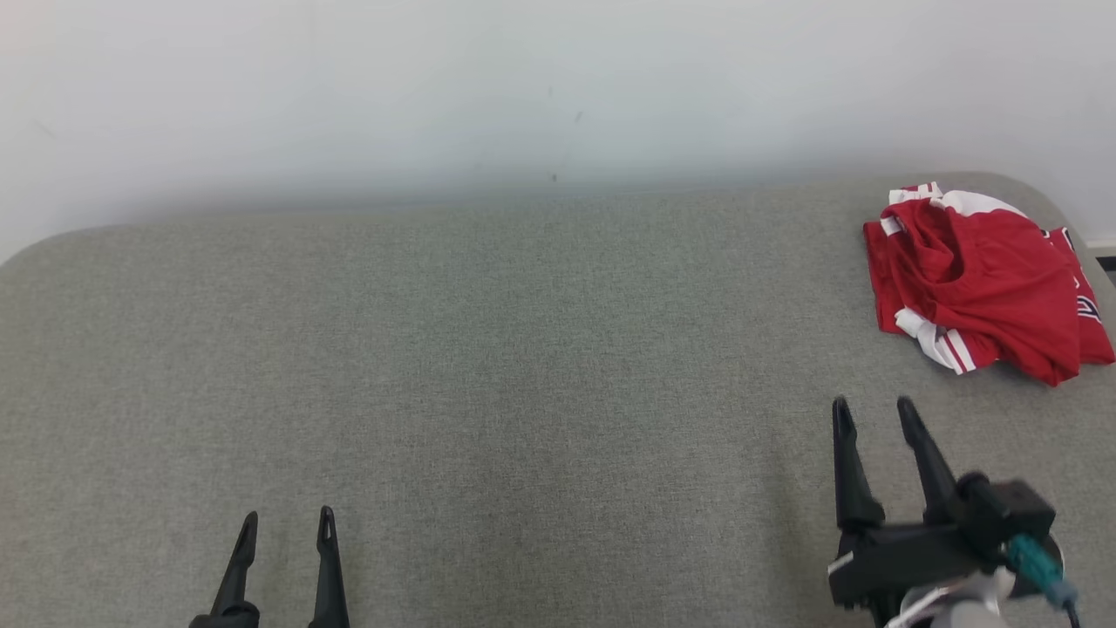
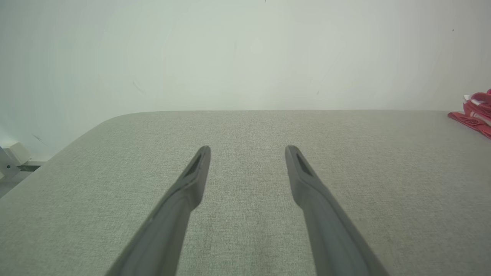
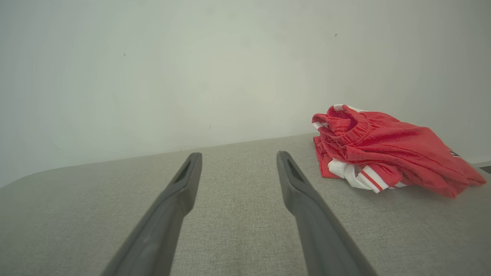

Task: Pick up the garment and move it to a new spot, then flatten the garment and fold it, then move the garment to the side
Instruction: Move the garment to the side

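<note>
The garment [image 1: 985,279] is a crumpled red piece with white stripes, bunched at the far right corner of the grey table [image 1: 523,349]. In the right wrist view the garment [image 3: 383,153] lies ahead and to the right of the fingers, apart from them. My right gripper [image 1: 872,412] hovers open at the lower right, short of the cloth, with nothing between its fingers. Low at the left, my left gripper [image 1: 288,522] is open and empty over bare fabric. A red edge of the garment [image 2: 473,115] shows at the far right of the left wrist view, well away from the left gripper [image 2: 247,150].
A pale wall [image 1: 523,87] runs right behind the table's rear edge. The table's corners are rounded, and its right edge passes just beyond the garment. A small white fixture [image 2: 13,155] sits off the table's left corner.
</note>
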